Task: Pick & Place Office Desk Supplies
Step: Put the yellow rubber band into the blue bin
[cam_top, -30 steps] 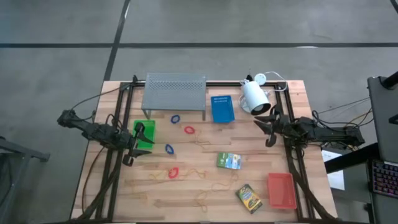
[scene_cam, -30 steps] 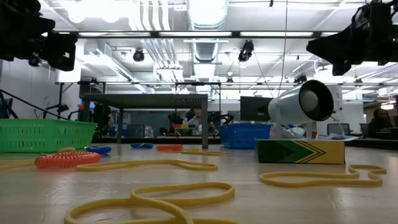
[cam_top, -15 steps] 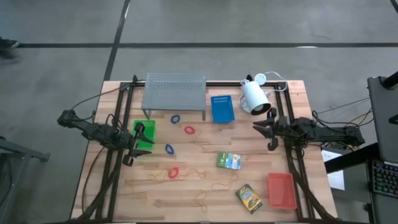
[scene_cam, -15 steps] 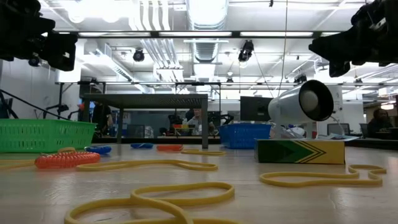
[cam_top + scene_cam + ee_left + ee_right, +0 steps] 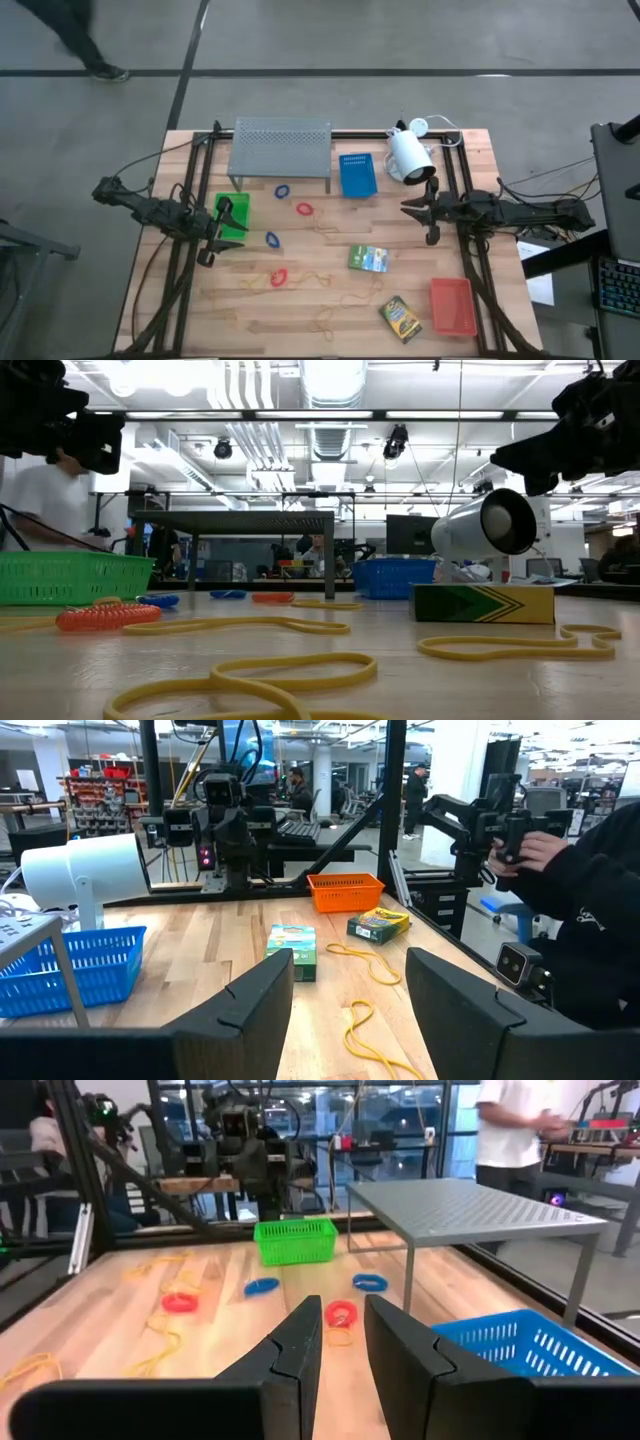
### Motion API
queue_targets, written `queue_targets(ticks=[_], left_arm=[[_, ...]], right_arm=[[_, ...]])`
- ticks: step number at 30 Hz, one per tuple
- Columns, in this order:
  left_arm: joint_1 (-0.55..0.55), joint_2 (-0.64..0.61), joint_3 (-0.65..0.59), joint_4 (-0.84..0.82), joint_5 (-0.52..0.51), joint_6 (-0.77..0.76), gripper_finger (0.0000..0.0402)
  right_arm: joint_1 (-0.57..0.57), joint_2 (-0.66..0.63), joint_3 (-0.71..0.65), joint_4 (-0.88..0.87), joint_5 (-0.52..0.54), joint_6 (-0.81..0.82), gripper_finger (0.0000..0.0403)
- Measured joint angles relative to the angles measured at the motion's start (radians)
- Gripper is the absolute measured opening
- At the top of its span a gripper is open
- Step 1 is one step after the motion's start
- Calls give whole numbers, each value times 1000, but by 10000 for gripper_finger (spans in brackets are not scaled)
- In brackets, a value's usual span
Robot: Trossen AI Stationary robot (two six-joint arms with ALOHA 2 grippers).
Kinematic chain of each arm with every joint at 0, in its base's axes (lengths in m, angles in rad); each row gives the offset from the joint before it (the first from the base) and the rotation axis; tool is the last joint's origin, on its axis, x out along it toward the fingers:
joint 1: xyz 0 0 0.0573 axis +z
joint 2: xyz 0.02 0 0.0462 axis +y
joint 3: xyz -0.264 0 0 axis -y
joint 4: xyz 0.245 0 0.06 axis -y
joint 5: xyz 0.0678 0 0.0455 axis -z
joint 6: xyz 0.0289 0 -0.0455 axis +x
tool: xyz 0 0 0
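Note:
Both grippers hover open above the table and hold nothing. My left gripper (image 5: 232,228) stands over the near end of the green tray (image 5: 236,214). My right gripper (image 5: 416,220) is near the right edge, between the white lamp and a green card box (image 5: 368,258). A second card box (image 5: 400,318) lies beside the red-orange tray (image 5: 452,305). The blue tray (image 5: 357,174) sits at the far side. Blue loops (image 5: 282,190) (image 5: 272,239) and red loops (image 5: 304,209) (image 5: 279,277) lie mid-table. Tan rubber bands (image 5: 330,282) lie flat toward the near edge.
A grey perforated shelf (image 5: 281,147) stands on legs at the far edge, the white lamp (image 5: 410,155) to its right. A person (image 5: 70,30) walks beyond the far-left corner; another person's hand (image 5: 560,850) shows off the table. Bare wood lies between loops and boxes.
My right gripper has moved a little toward the table's left and near side, staying open. The left arm has kept still. A person has walked into view beyond the table's far-left corner.

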Motion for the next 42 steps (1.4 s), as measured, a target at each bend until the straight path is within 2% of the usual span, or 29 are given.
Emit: queue_targets(ticks=[9,15,21,32,42], left_arm=[[0,0,0,0,0,0,200],[0,0,0,0,0,0,201],[0,0,0,0,0,0,201],[0,-1,0,0,0,0,201],[0,-1,0,0,0,0,200]], right_arm=[[0,188,2,246,29,-66,79],[0,334,116,238,29,-86,79],[0,511,275,135,29,-155,79],[0,834,493,120,27,-195,79],[0,1068,641,54,25,-152,80]])
